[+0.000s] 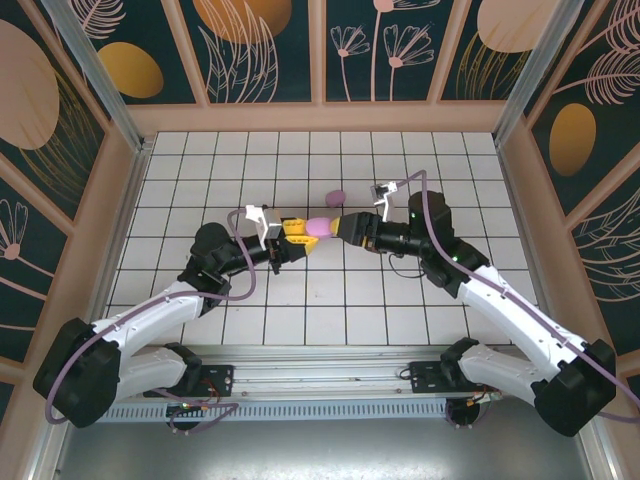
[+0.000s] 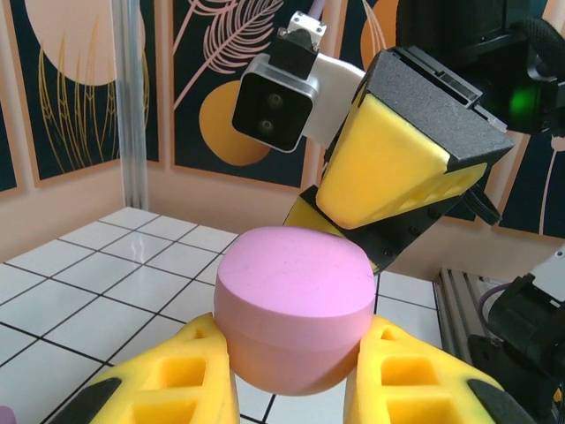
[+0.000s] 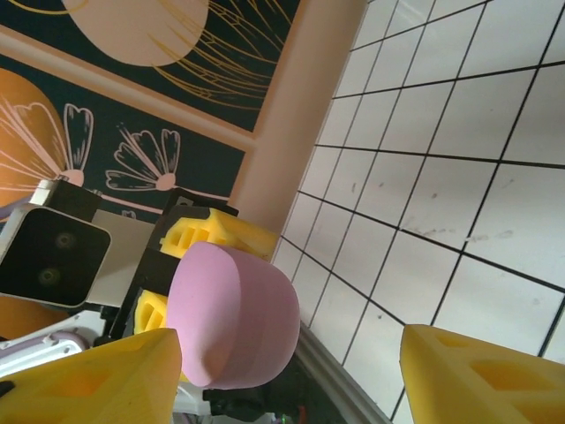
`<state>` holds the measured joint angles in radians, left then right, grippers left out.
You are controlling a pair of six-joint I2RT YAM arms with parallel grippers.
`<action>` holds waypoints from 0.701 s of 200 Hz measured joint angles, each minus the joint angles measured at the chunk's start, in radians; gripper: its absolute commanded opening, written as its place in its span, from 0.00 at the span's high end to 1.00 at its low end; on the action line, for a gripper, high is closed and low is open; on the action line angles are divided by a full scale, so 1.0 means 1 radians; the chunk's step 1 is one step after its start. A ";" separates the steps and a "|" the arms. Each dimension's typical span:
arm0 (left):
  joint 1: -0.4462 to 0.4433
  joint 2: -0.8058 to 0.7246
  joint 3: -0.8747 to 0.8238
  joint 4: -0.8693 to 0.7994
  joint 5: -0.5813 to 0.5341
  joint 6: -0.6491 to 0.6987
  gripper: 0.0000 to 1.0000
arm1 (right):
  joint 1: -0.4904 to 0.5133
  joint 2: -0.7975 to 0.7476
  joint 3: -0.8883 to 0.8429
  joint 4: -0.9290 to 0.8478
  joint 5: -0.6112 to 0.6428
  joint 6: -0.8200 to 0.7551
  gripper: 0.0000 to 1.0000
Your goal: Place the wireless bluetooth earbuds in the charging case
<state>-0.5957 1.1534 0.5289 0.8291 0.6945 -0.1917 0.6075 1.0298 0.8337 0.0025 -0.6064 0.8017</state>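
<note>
Bright, even light falls from overhead in the top external view, leaving the white tiled surface (image 1: 400,300) flat-lit with only faint, soft shadows under the arms. From the left wrist, the pink case (image 2: 294,291) is sharp, its top lit and its underside gently shaded, while a green lamp (image 2: 523,101) glows with a hazy bloom. From the right wrist, the nearest yellow fingers (image 3: 481,375) look soft, and the glossy tiles carry a mild sheen.

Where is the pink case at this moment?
In the top view, the pink case is near the middle of the tiled table, clamped in the left hand, with the open right hand just to its right.
</note>
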 measured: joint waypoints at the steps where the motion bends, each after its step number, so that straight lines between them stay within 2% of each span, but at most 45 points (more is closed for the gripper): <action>1: 0.000 0.000 0.000 0.002 0.000 -0.001 0.94 | 0.000 0.000 -0.001 0.003 -0.001 0.001 0.33; 44: 0.000 0.000 -0.002 0.029 0.000 -0.016 0.94 | 0.000 0.021 -0.061 0.156 -0.053 0.107 0.33; 93: 0.001 0.003 -0.004 0.044 0.004 -0.024 0.93 | 0.000 0.049 -0.064 0.225 -0.096 0.156 0.34; 119: 0.001 0.019 -0.004 0.059 0.008 -0.034 0.93 | 0.000 0.060 -0.065 0.273 -0.119 0.181 0.40; 140: 0.001 0.032 -0.004 0.060 0.011 -0.042 0.93 | 0.000 0.079 -0.071 0.317 -0.135 0.208 0.53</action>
<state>-0.5949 1.1858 0.5251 0.8886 0.7059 -0.2340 0.6075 1.1091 0.7628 0.3191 -0.7418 1.0096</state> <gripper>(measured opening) 0.227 0.535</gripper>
